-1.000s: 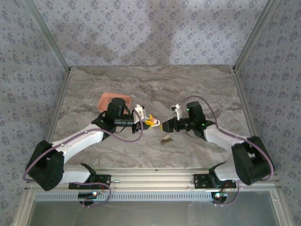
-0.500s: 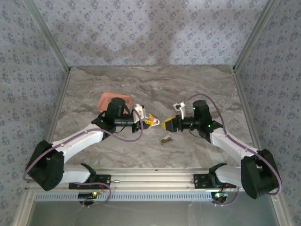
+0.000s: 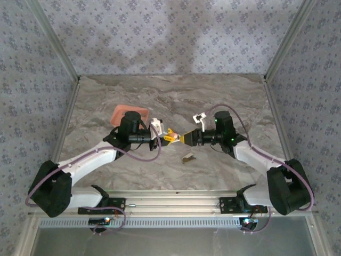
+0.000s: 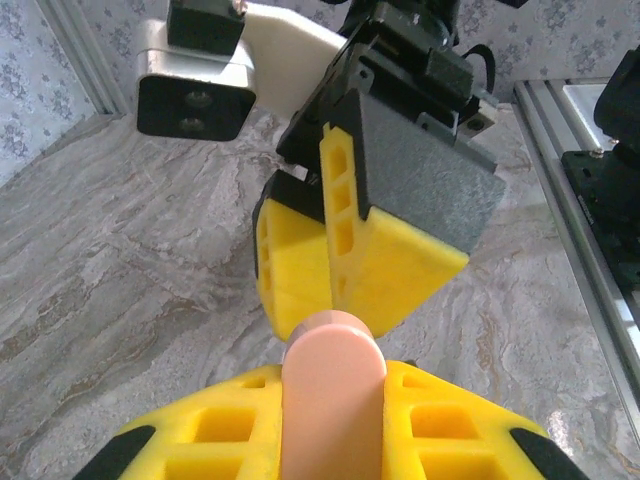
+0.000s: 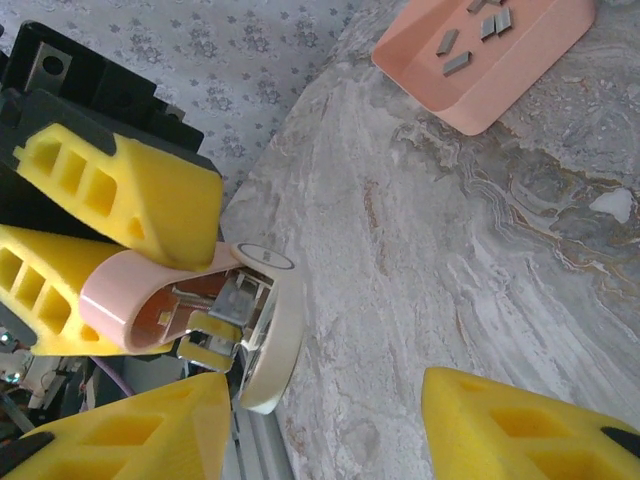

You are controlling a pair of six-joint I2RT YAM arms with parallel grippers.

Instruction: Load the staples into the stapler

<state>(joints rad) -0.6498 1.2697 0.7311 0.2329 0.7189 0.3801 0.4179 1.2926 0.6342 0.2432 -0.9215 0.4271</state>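
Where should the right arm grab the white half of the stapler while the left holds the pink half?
Probably the white half near its free end, pinched across its slim width, coming straight in opposite the left jaws. They clamp the pink half, and the white half stands swung out, clear of them, toward the open right jaws.

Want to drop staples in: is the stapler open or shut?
Open. In the right wrist view, the stapler has its pink and white halves splayed apart, metal channel exposed.

Staples (image 5: 456, 64) lie in the tray (image 5: 470, 113), behind-left of the stapler (image 5: 277, 335)
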